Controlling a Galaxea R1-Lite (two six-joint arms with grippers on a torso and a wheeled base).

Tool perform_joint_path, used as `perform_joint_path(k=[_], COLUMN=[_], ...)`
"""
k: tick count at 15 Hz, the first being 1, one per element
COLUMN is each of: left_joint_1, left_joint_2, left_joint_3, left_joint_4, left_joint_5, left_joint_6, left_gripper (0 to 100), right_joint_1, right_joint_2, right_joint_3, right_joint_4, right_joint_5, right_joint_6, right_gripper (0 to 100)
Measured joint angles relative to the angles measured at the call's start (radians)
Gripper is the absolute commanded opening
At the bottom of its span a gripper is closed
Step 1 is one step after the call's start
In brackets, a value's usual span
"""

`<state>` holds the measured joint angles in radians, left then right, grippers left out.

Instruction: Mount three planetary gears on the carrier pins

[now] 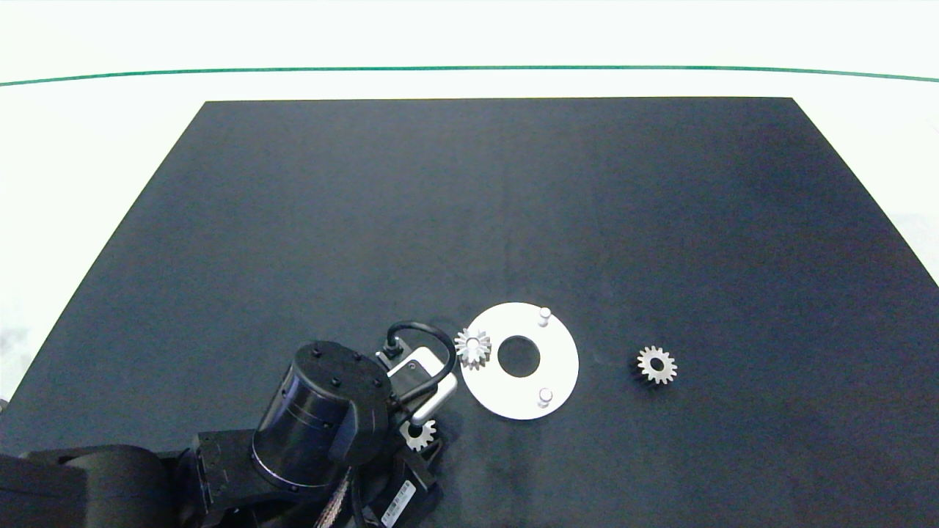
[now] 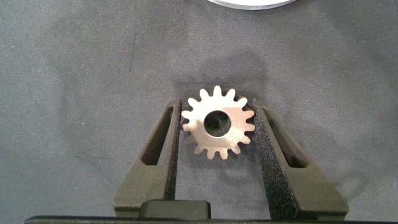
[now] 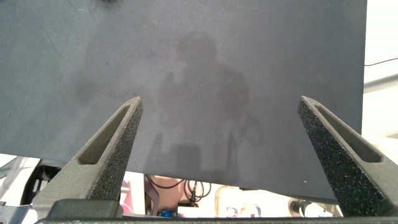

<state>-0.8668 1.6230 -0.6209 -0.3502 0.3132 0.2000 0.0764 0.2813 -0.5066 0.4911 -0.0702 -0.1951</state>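
A: Which step is in hand?
B: One gear (image 1: 472, 347) is seated on the white disc (image 1: 561, 364); two carrier pins (image 1: 543, 316) are bare. A second gear (image 2: 217, 122) is flanked by the left hand (image 2: 217, 134), fingers against its teeth; whether it is gripped or only bracketed cannot quite be told.
A: And the rest?
B: The third gear (image 1: 656, 364) lies on the dark desk (image 1: 513, 205), right of the disc. The right hand (image 3: 221, 134) is held wide open, empty. Next, a lift and alignment over a pin seem called for
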Motion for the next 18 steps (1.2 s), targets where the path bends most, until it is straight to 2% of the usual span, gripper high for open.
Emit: perform_joint_path(k=[12, 18], left_joint_1=[0.000, 0.000], left_joint_2=[0.000, 0.000], left_joint_3=[0.000, 0.001], left_joint_4=[0.000, -0.001], left_joint_5=[0.000, 0.000], left_joint_6=[0.000, 0.000], left_gripper=[3, 0], right_joint_1=[0.000, 0.000], right_joint_2=[0.000, 0.000], right_joint_3=[0.000, 0.000], right_joint_4=[0.000, 0.000], right_joint_5=[0.000, 0.000], right_joint_6=[0.000, 0.000], right_gripper=[100, 100])
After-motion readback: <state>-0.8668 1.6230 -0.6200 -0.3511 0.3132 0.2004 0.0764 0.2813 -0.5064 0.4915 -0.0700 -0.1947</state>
